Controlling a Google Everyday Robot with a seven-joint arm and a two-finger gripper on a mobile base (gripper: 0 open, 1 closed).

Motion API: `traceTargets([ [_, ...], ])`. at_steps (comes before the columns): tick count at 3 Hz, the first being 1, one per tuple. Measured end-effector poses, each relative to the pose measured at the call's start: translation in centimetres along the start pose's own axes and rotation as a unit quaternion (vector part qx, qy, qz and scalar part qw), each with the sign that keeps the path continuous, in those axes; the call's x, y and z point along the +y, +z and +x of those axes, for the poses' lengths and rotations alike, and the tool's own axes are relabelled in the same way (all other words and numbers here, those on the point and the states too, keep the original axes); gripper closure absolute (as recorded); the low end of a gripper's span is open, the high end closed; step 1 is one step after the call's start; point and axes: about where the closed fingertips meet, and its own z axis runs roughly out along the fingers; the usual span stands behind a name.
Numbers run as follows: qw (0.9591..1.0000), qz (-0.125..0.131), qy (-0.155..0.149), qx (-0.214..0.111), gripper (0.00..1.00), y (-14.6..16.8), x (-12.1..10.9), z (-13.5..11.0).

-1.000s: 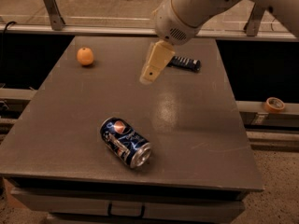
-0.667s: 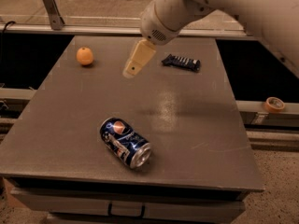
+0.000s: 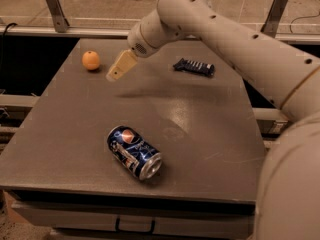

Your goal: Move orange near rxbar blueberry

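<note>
The orange [image 3: 91, 60] sits on the far left part of the grey table [image 3: 75, 134]. The rxbar blueberry [image 3: 195, 66], a flat dark wrapped bar, lies at the far right of the table. My gripper [image 3: 114, 74] hangs above the table just right of the orange and a little nearer to the camera, well left of the bar. It holds nothing that I can see.
A blue soda can [image 3: 134, 152] lies on its side near the table's front edge. My arm [image 3: 225, 39] reaches in from the right across the back of the table. A rail [image 3: 70, 31] runs behind the table.
My gripper has moved left across the table, away from the bar and toward the orange. The orange, bar and can have not moved.
</note>
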Motion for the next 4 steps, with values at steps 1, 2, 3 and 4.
traceTargets([
  [1, 0.9985, -0.004, 0.049, -0.023, 0.0, 4.1, -0.1, -0.1],
  [2, 0.9958, -0.02, 0.075, -0.048, 0.0, 7.2, 0.9, -1.4],
  [3, 0.9933, -0.035, 0.086, -0.068, 0.0, 9.6, 1.6, -3.0],
  [4, 0.9916, -0.036, 0.092, -0.084, 0.18, 11.0, 1.4, -4.1],
])
